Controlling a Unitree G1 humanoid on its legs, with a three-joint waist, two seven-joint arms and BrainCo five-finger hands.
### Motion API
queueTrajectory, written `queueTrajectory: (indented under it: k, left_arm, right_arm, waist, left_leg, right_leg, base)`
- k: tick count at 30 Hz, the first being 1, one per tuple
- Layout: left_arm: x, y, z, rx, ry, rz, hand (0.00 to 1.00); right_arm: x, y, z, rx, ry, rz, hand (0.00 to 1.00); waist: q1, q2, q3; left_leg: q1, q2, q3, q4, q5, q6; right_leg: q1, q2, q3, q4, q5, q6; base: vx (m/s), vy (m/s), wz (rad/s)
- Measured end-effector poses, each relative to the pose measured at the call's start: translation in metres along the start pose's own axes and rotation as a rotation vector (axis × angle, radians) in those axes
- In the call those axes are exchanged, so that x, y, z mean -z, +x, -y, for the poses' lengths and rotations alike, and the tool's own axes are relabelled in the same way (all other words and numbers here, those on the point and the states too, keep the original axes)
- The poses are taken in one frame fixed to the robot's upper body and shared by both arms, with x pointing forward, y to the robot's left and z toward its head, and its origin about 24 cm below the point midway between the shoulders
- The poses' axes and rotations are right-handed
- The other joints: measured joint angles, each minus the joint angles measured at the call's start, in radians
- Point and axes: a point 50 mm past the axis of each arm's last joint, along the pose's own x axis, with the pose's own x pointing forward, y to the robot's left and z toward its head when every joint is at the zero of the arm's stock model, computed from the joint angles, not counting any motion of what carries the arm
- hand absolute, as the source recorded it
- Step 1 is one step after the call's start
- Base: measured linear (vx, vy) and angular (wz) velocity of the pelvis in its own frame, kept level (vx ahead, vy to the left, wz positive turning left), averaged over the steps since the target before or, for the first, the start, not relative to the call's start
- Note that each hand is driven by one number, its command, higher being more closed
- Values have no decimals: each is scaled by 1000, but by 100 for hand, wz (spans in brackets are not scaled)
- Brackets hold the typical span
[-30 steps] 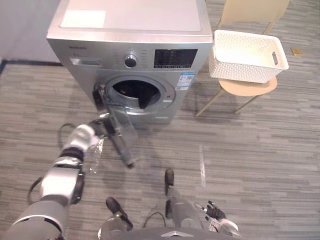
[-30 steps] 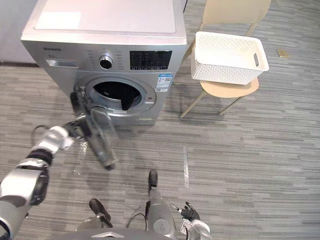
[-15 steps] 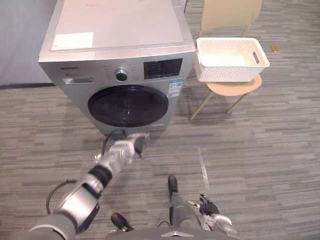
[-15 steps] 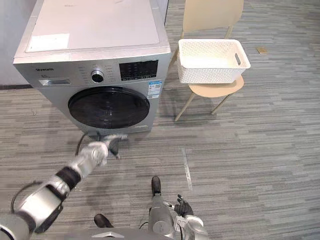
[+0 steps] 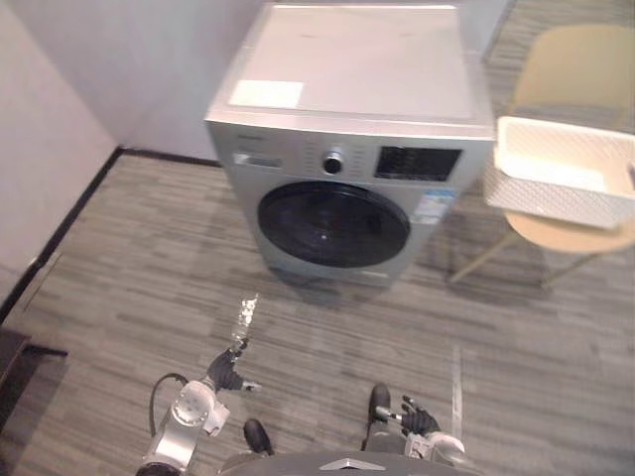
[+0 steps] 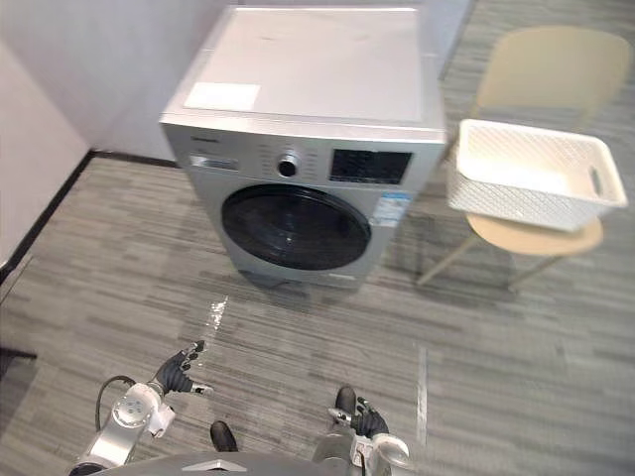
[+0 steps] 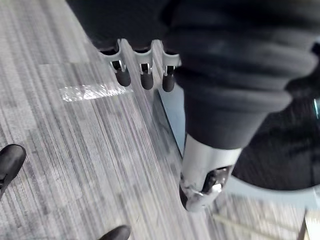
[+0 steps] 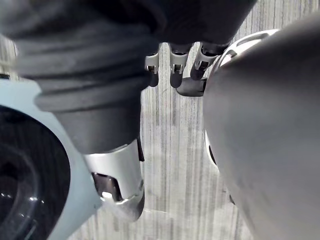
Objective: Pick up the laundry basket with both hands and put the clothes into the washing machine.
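Note:
The white laundry basket (image 5: 566, 183) rests on the seat of a beige chair (image 6: 536, 233), to the right of the silver washing machine (image 5: 347, 89). Its round dark door (image 5: 333, 224) is shut. My left hand (image 5: 226, 372) hangs low over the floor in front of the machine, well clear of the door. Its fingers (image 7: 142, 75) are straight and its thumb (image 7: 202, 185) is apart, with nothing held. My right hand (image 6: 365, 421) stays low at the bottom centre. Its fingers (image 8: 172, 67) are relaxed and empty, far from the basket.
A pale wall with black skirting (image 5: 60, 233) runs along the left and meets the back wall behind the machine. A white strip of tape (image 5: 456, 377) lies on the grey plank floor on the right. A dark object (image 5: 12, 362) sits at the left edge.
The washer door, open a second ago with my left hand on it, is now shut. The left hand has drawn back down from the door. The camera has swung left, shifting the whole scene.

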Motion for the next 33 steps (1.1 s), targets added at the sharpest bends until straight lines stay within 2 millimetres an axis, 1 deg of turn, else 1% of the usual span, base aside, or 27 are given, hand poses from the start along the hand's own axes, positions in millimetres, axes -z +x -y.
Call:
queueTrajectory:
  k: [1,2,4,5,7,8,9,10,11,12,13,14,16,17,19,20,21,22,23,24,25,28,29,30,31,32,33]
  left_arm:
    - [2,1,1,-17,-17,-8,0]
    - [7,2,1,-55,-56,-29,0]
    - [19,-1,1,-103,-118,-79,0]
    - [33,-6,1,-130,-172,-126,0]
    - [53,-16,2,-153,-243,-194,0]
    - [60,-19,4,-159,-277,-216,0]
    - [74,-26,10,-172,-345,-274,0]
    - [86,-34,14,-187,-370,-321,0]
    - [91,-37,14,-189,-375,-343,0]
    - [98,-41,9,-198,-369,-367,0]
    - [99,-42,5,-206,-367,-366,0]
    - [98,-41,4,-205,-369,-366,0]
    - [92,-32,9,-189,-396,-360,0]
    - [89,-29,11,-189,-413,-354,0]
    - [70,-16,18,-174,-446,-302,0]
    - [65,-12,18,-173,-450,-287,0]
    - [59,-8,17,-173,-451,-267,0]
    - [60,-9,16,-179,-455,-266,0]
    - [61,-10,16,-184,-459,-269,0]
    - [56,-7,23,-176,-475,-261,0]
    - [52,-5,25,-170,-478,-249,0]
    - [44,-3,38,-143,-509,-230,0]
    - [44,-4,40,-140,-514,-229,0]
    - [46,-5,40,-143,-514,-232,0]
    - [50,-8,41,-144,-510,-244,0]
    - [51,-9,42,-143,-507,-248,0]
    - [52,-9,43,-134,-496,-250,0]
  right_arm:
    - [-2,1,2,7,-1,5,0]
    - [-3,1,6,39,17,12,0]
    - [0,0,13,91,65,11,0]
    - [3,-2,20,128,100,4,0]
    - [18,-8,36,208,160,-45,0]
    - [24,-11,43,234,173,-61,0]
    - [26,-14,52,270,188,-69,0]
    - [18,-13,53,286,193,-19,0]
    - [17,-13,53,285,196,-19,0]
    - [18,-10,45,266,210,-32,0]
    - [21,-8,34,244,227,-45,0]
    - [22,-7,29,232,232,-43,0]
    - [18,-6,23,209,236,-23,0]
    - [18,-6,23,206,232,-20,0]
    - [16,-7,26,196,218,-4,0]
    - [15,-8,26,194,213,2,0]
    - [17,-9,25,191,208,0,0]
    - [25,-11,23,184,196,-24,0]
    - [30,-12,22,179,189,-40,0]
    - [28,-12,24,181,181,-41,0]
    - [28,-12,24,179,176,-40,0]
    - [31,-13,21,160,161,-52,0]
    - [32,-13,20,149,150,-53,0]
    - [32,-13,19,149,151,-53,0]
    - [32,-13,20,149,151,-51,0]
    - [32,-13,22,156,147,-50,0]
    - [36,-14,25,171,162,-65,0]
  waist:
    - [2,-2,1]
    - [7,-10,3]
    - [26,-26,11]
    - [34,-32,15]
    - [17,-21,10]
    - [15,-10,12]
    - [21,1,25]
    - [13,10,32]
    - [7,29,45]
    - [-2,6,54]
    - [-8,-18,61]
    - [-10,-27,63]
    - [-17,-27,72]
    - [-18,-22,78]
    - [-19,1,108]
    - [-20,-1,113]
    - [-19,-5,119]
    - [-19,-29,106]
    - [-21,-41,105]
    - [-19,-11,99]
    - [-17,-11,99]
    - [-14,-28,104]
    - [-6,-37,103]
    - [-2,-44,99]
    - [4,-54,89]
    - [4,-58,87]
    - [3,-50,83]
  left_leg:
    - [-18,1,12,24,-7,9]
    - [-33,3,85,51,-17,39]
    - [-26,-21,100,77,-50,61]
    - [-43,-41,85,122,-101,76]
    - [-62,-34,110,283,-198,97]
    - [-53,-33,112,302,-245,108]
    - [-26,-44,86,320,-295,120]
    - [28,-54,65,300,-309,123]
    - [59,-58,50,279,-309,122]
    - [118,-71,28,224,-302,126]
    - [162,-96,0,169,-285,138]
    - [179,-108,-13,146,-275,139]
    - [227,-151,-67,82,-261,138]
    - [239,-157,-85,76,-261,137]
    - [302,-158,-154,47,-272,117]
    - [318,-156,-173,45,-279,105]
    - [352,-157,-185,46,-294,80]
    - [384,-168,-198,49,-311,49]
    - [407,-173,-204,51,-318,36]
    - [408,-131,-217,81,-313,3]
    - [403,-121,-220,106,-294,-18]
    - [307,-40,-221,442,-186,4]
    - [244,22,-199,609,-168,18]
    - [227,47,-175,647,-164,25]
    - [198,96,-105,666,-142,57]
    - [186,118,-69,642,-112,77]
    - [179,166,30,571,-36,97]
  right_leg:
    - [8,-8,-18,0,2,2]
    - [27,-31,-61,0,-1,10]
    - [57,-67,-88,0,-14,27]
    - [78,-100,-116,18,-39,40]
    - [97,-178,-172,158,-120,40]
    - [103,-201,-181,231,-144,11]
    - [51,-273,-147,455,-142,-102]
    - [-38,-296,-42,669,-114,-194]
    - [-67,-279,5,760,-152,-165]
    - [-110,-220,72,876,-249,-98]
    - [-141,-150,122,912,-309,-82]
    - [-159,-106,146,913,-336,-83]
    - [-223,53,258,813,-397,-64]
    - [-230,92,295,773,-403,-61]
    - [-255,242,477,628,-392,-64]
    - [-262,267,520,597,-374,-63]
    - [-263,298,588,522,-311,-62]
    - [-245,294,634,426,-200,-65]
    - [-246,286,630,425,-152,-31]
    - [-238,299,584,484,-180,-69]
    - [-228,297,569,497,-195,-83]
    - [-111,281,489,501,-258,-133]
    - [-50,279,470,487,-266,-147]
    - [-33,275,463,481,-272,-155]
    - [2,266,451,461,-282,-159]
    - [20,260,442,449,-288,-156]
    - [50,251,405,434,-302,-147]
  base:
    - [-13,108,108]
    - [29,150,90]
    - [49,193,70]
    - [48,259,65]
    - [131,363,99]
    - [192,403,86]
    - [219,449,52]
    - [236,450,38]
    - [301,409,38]
    - [330,298,58]
    - [332,253,70]
    - [415,203,85]
    - [456,131,94]
    - [331,49,89]
    - [424,8,102]
    - [549,-33,109]
    - [523,-81,95]
    - [559,-109,94]
    - [542,-135,84]
    - [411,-122,65]
    - [474,-171,74]
    - [428,-215,82]
    - [282,-173,47]
    - [294,-187,38]
    - [162,-109,18]
    - [199,-90,42]
    - [143,-24,45]
